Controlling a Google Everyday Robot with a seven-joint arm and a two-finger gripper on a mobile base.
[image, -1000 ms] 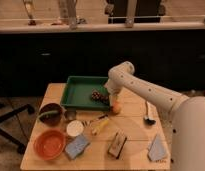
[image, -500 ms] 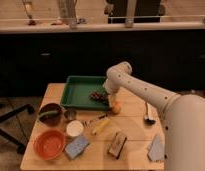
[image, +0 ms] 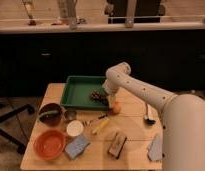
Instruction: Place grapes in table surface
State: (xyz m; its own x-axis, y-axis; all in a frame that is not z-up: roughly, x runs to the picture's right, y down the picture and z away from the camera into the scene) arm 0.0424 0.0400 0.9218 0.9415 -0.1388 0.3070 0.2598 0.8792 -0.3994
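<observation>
The grapes (image: 99,96), a small dark reddish-brown cluster, lie in the right part of the green tray (image: 78,92). My gripper (image: 106,95) is at the end of the white arm, down at the tray's right side, right next to the grapes. The orange fruit (image: 115,107) sits on the light wooden table surface (image: 131,132) just past the tray's right front corner, below the gripper.
On the table: a dark bowl (image: 50,114), an orange-red bowl (image: 47,143), a white cup (image: 74,128), a small tin (image: 70,115), a blue sponge (image: 77,146), a yellow item (image: 100,126), a brush block (image: 116,144), a ladle (image: 148,118), a grey cloth (image: 155,148).
The arm has shifted slightly; the gripper stays at the tray's right side by the grapes. Nothing on the table has moved.
</observation>
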